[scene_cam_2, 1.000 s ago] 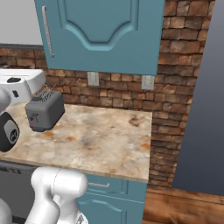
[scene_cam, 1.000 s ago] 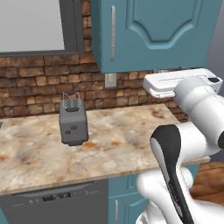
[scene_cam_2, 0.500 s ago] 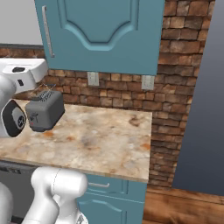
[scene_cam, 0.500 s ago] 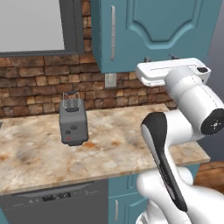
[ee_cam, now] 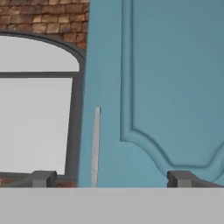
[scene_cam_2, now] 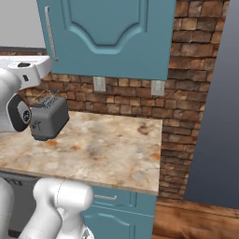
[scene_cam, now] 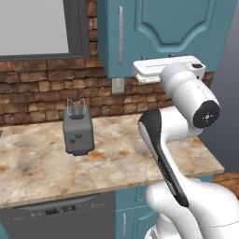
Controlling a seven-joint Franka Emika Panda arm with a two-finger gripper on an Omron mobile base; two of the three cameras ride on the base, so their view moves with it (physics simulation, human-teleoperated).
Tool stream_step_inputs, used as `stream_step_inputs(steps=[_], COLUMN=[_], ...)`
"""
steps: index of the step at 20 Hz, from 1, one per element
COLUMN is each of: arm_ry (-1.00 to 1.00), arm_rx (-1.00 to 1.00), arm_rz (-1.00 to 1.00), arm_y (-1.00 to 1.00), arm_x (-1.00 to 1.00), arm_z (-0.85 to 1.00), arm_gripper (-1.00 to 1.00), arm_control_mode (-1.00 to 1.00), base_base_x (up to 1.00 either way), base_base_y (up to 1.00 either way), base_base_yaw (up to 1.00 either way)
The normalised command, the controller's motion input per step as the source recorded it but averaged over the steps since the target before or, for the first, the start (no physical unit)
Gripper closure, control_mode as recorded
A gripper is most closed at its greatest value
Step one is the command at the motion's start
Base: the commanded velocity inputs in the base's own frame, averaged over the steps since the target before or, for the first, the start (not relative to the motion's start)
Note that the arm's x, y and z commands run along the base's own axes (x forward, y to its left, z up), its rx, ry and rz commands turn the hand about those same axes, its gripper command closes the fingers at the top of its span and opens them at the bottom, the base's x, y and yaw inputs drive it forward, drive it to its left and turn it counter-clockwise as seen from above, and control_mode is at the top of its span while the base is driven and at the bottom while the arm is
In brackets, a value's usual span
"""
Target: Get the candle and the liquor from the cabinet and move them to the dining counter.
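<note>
The teal wall cabinet point(scene_cam: 172, 32) hangs above the counter with its raised-panel door shut. A slim silver bar handle point(ee_cam: 95, 148) runs down the door's left edge. In the hand view my gripper point(ee_cam: 112, 179) faces that door, open, with both dark fingertips point(ee_cam: 43, 178) set wide apart and nothing between them; the handle lies between them, nearer the left one. My white hand point(scene_cam: 168, 69) is raised level with the cabinet's bottom edge. The candle and the liquor are hidden. The dining counter is out of view.
A grey toaster point(scene_cam: 78, 129) stands on the beige marbled counter point(scene_cam: 112, 163) below, with a dishwasher point(scene_cam: 60, 219) under it. A brick backsplash point(scene_cam_2: 130, 98) carries wall sockets. A window point(ee_cam: 37, 122) sits left of the cabinet. The counter ends at the right by a dark wall point(scene_cam_2: 210, 102).
My arm has lifted the hand from about counter-backsplash height up to the cabinet's bottom edge and swung it leftward. The gripper has stayed open.
</note>
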Motion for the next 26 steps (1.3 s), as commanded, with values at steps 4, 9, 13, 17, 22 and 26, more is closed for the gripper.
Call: stream_step_inputs(steps=[4, 9, 13, 17, 22, 26], arm_ry=[0.0, 0.0, 0.0, 0.0, 0.0, 0.0], arm_rx=[0.0, 0.0, 0.0, 0.0, 0.0, 0.0], arm_rz=[0.0, 0.0, 0.0, 0.01, 0.01, 0.01], arm_y=[0.14, 0.15, 0.14, 0.08, 0.01, 0.04], arm_x=[0.17, 0.26, 0.45, 0.52, 0.49, 0.48], arm_z=[0.0, 0.0, 0.0, 0.0, -0.02, -0.09], arm_gripper=[-1.0, -1.0, -1.0, -1.0, -1.0, -1.0], arm_control_mode=[-1.0, -1.0, -1.0, -1.0, -1.0, -1.0], base_base_x=[0.0, 0.0, 0.0, 0.0, 0.0, 0.0], base_base_y=[0.0, 0.0, 0.0, 0.0, 0.0, 0.0], base_base_yaw=[0.0, 0.0, 0.0, 0.0, 0.0, 0.0])
